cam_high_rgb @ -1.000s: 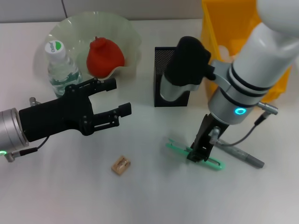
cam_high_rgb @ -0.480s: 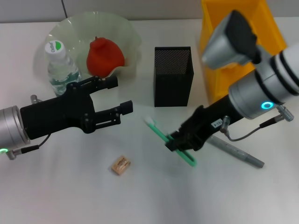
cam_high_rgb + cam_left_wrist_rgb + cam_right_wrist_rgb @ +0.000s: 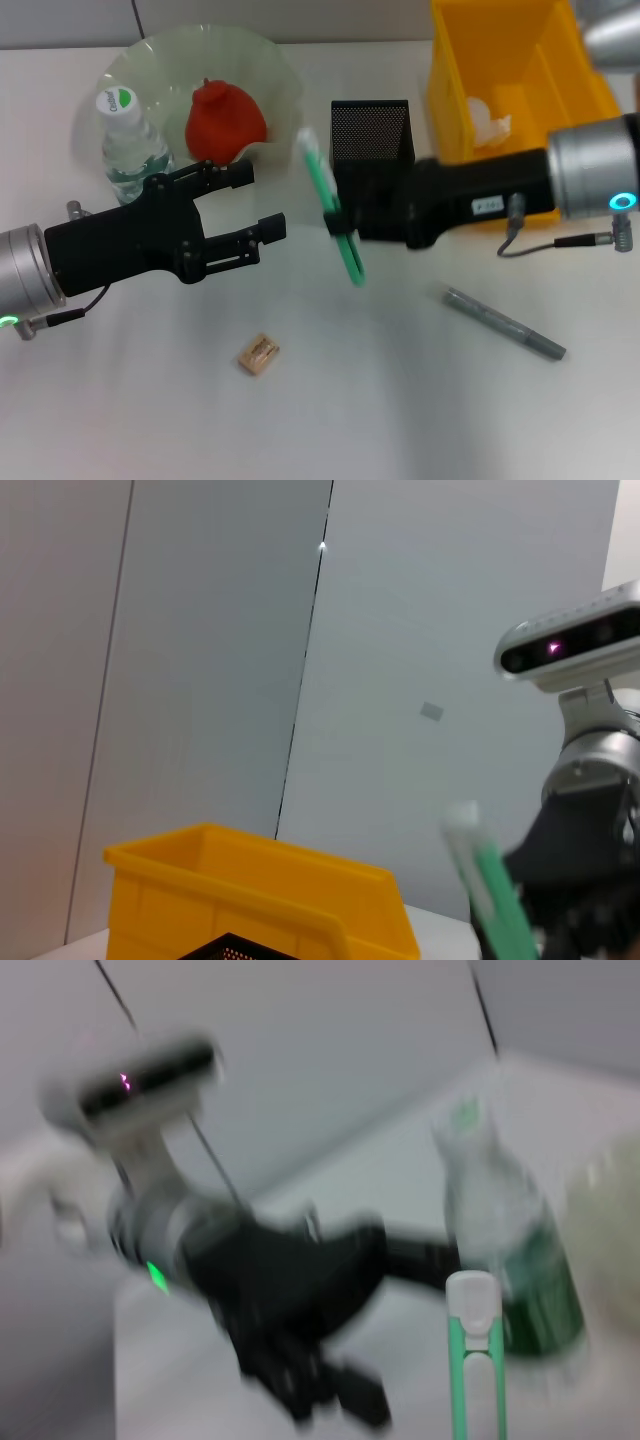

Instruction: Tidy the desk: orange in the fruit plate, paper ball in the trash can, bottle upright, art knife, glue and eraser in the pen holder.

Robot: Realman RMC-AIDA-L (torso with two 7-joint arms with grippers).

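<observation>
Head view, right claw (image 3: 338, 221) gripping green art knife (image 3: 331, 206) beside pen holder (image 3: 371, 132) rim, left claw (image 3: 254, 204) open.

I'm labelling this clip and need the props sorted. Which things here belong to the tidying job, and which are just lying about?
Part of the job:
- green art knife, held by the right gripper
- mesh pen holder
- eraser
- grey glue pen
- bottle, upright
- fruit plate with orange
- yellow trash bin with paper ball

Just lying about:
- nothing visible; left gripper waits open
</observation>
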